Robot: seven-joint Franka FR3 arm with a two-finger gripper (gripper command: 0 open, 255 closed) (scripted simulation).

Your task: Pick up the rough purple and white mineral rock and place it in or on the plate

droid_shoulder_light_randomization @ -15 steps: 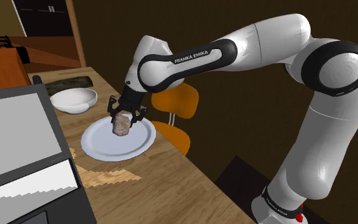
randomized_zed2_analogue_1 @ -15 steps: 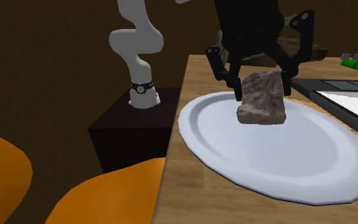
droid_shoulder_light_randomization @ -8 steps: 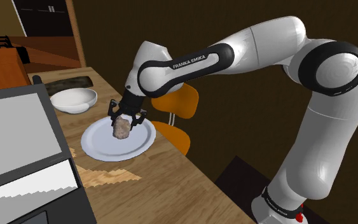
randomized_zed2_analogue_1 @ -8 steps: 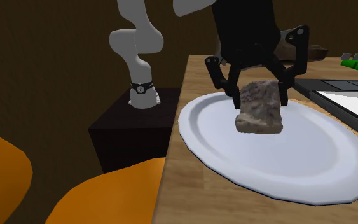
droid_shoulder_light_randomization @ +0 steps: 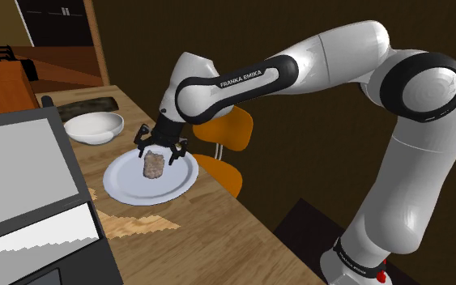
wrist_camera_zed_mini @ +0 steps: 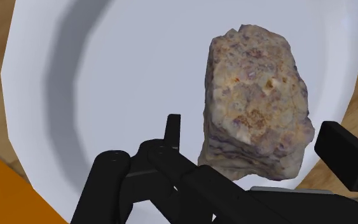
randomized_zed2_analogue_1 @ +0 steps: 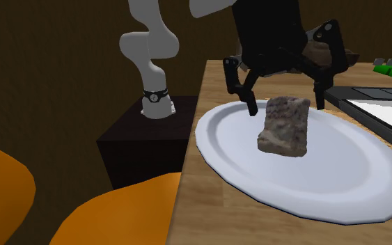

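Just beneath the hand (droid_shoulder_light_randomization: 159, 152), between its spread fingers (wrist_camera_zed_mini: 173, 130) and touching neither, the rough purplish-tan rock (wrist_camera_zed_mini: 254, 108) sits on the white plate (wrist_camera_zed_mini: 107, 70) on the wooden table (droid_shoulder_light_randomization: 210, 235).

i count two black fingers (wrist_camera_zed_mini: 346, 153) of my own. between them, one mottled purple and white rock (randomized_zed2_analogue_1: 285, 125). beneath them, one white plate (randomized_zed2_analogue_1: 326, 188). beyond my fingers, one white bowl (droid_shoulder_light_randomization: 95, 126) and one dark log-like thing (droid_shoulder_light_randomization: 84, 107). beside them, one orange chair (droid_shoulder_light_randomization: 226, 133). one wooden table (droid_shoulder_light_randomization: 193, 235).
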